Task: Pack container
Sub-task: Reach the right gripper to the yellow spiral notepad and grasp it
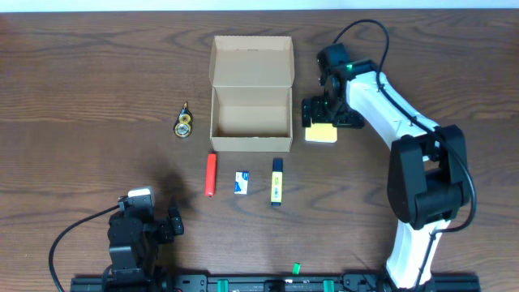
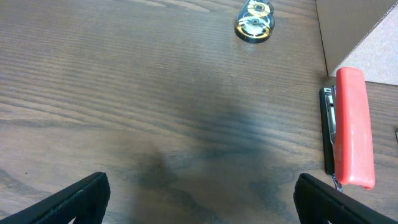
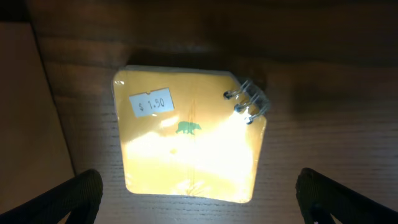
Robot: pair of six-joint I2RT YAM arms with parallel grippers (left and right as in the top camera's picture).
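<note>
On the dark wood-grain table (image 1: 89,81), the container (image 1: 251,113) stands open.

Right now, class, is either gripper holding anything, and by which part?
Nothing is held. The right gripper is open above the yellow sticky-note pad, with one finger out on each side; the left gripper is open over the wooden table.

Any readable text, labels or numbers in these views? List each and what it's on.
"$ 1.50": on the white price sticker stuck to the yellow note pad.
A small green animal figure is printed on the same pad, no words.
The white-and-blue packet: print too small to read.
The yellow highlighter: nothing legible.
The container: no markings visible.
</note>
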